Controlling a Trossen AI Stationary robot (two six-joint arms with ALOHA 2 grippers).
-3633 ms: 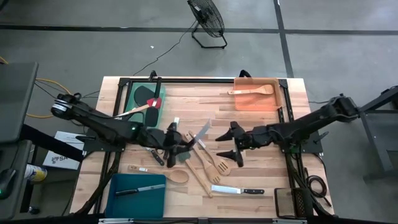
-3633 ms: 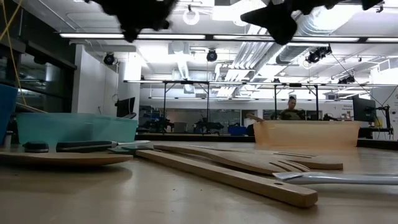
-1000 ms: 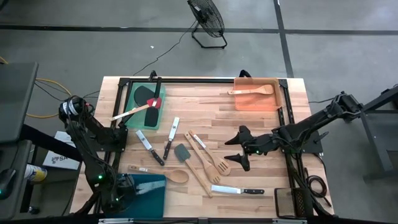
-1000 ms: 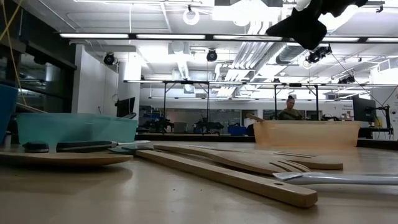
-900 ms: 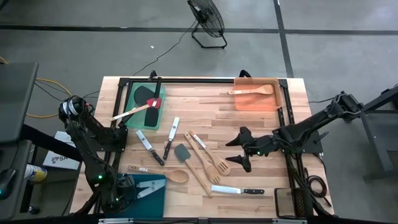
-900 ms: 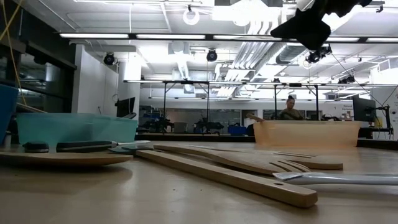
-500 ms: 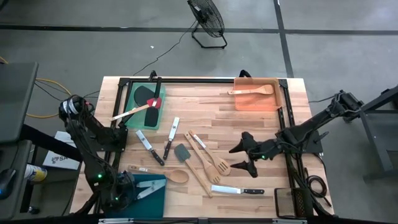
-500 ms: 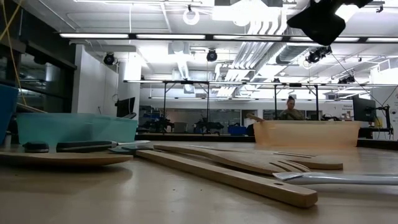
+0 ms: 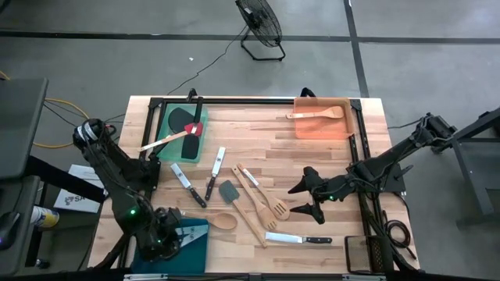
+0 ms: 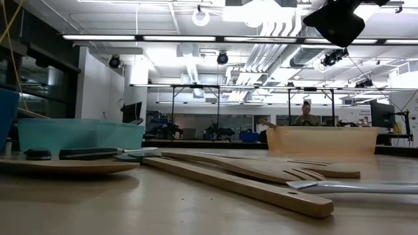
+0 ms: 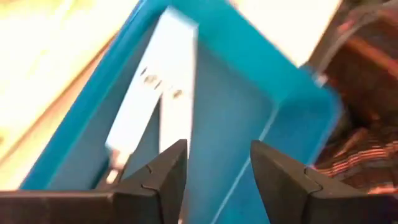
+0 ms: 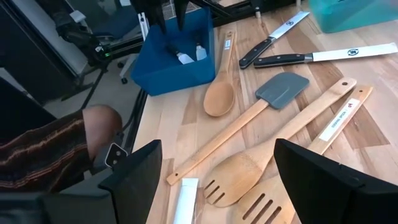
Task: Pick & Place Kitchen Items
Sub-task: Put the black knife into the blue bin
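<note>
Kitchen items lie across the wooden table: knives (image 9: 184,184) (image 9: 215,172) (image 9: 298,238), a grey spatula (image 9: 228,191), a wooden spoon (image 9: 207,218) and slotted wooden turners (image 9: 264,200). Two knife blades (image 9: 191,230) lie in the teal tray (image 9: 195,246) at the near left. My left gripper (image 9: 168,238) (image 11: 214,180) hovers open over that tray, with nothing between its fingers. My right gripper (image 9: 303,200) (image 12: 233,186) hangs open above the table, right of the turners, holding nothing. It also shows at the top of the low view (image 10: 336,23).
A green tray (image 9: 166,125) at the far left holds a black and a red spatula and a wooden utensil. An orange tray (image 9: 301,129) at the far right holds a wooden spoon (image 9: 316,114). A wire basket (image 9: 367,254) stands at the near right corner.
A knife that my left gripper carried from the table's middle has come to lie in the teal tray beside the other blade. My left gripper has since risen and swung a little toward the table's right, tipping as it went.
</note>
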